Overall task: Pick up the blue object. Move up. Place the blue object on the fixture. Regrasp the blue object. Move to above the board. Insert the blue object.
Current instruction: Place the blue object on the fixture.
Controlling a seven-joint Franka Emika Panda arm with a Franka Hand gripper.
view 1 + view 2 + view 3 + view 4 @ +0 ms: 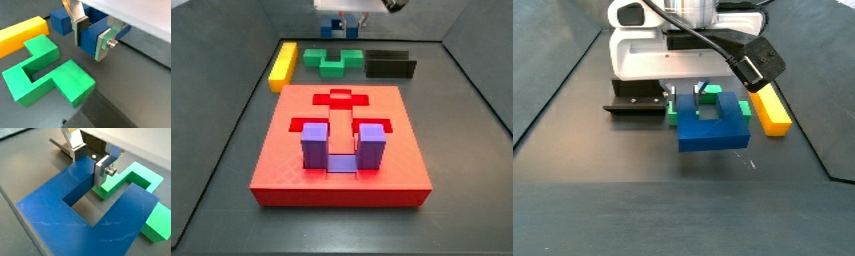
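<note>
Above the green block at the far end of the surface, the blue object hangs clamped in the gripper jaws, pickup seemingly done, with fixture placement, regrasp and board insertion left.

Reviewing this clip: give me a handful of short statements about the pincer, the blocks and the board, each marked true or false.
1. The pincer grips one prong of the blue block. True; silver fingers sit on either side of it.
2. The blue block is seated in the board. False; it is at the far end by the green block, off the board.
3. A purple block stands in the board. True.
4. The yellow bar lies on the board. False; it lies on the floor beyond it.
5. The fixture carries the blue block. False; nothing sits on it.
</note>
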